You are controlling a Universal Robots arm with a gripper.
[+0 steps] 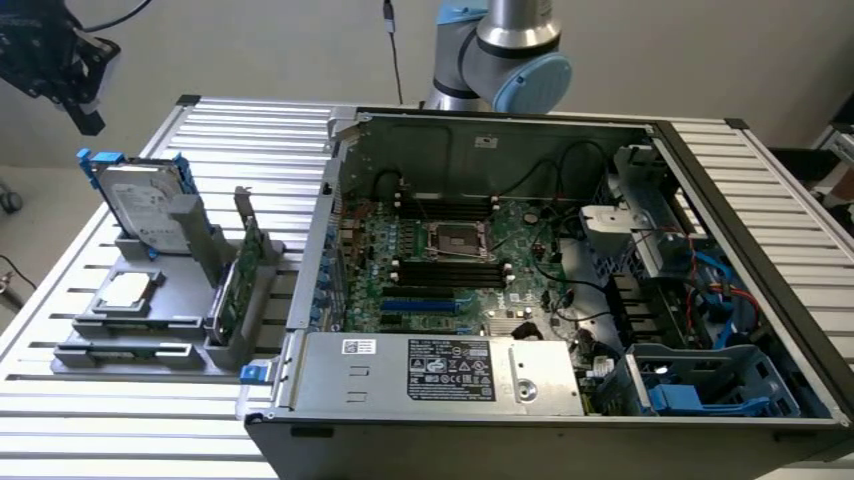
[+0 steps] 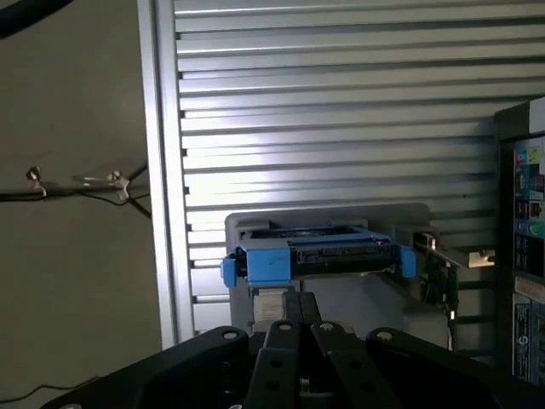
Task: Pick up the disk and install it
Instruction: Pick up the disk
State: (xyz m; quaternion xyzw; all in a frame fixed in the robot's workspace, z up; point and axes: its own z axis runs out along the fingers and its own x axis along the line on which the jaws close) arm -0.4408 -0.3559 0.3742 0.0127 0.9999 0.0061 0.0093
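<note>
The gripper (image 1: 83,105) is partly cut off by the upper corner at the exterior view's left, so its black body is hard to read there. In the wrist view its two dark fingers (image 2: 283,339) lie pressed together with nothing between them, and their rear part runs out of the picture. The disk (image 1: 144,203) stands upright in a grey holder (image 1: 147,265) on the table (image 1: 80,420), at the exterior view's left of the open computer case (image 1: 534,130), below the gripper and well apart from it. Its lower end is hidden inside the holder's slot. In the wrist view the disk (image 2: 328,256) is seen edge-on, so its label is hidden (the blue carrier (image 2: 271,264) frames the thin metal edge). The face of the disk is flat silver-grey metal with a pale label, and the carrier is smooth blue plastic. The table is made of ribbed, shiny metal slats. A thin green card (image 1: 247,275) stands on edge beside the disk, and a small square chip (image 1: 124,292) lies flat nearer the camera.
</note>
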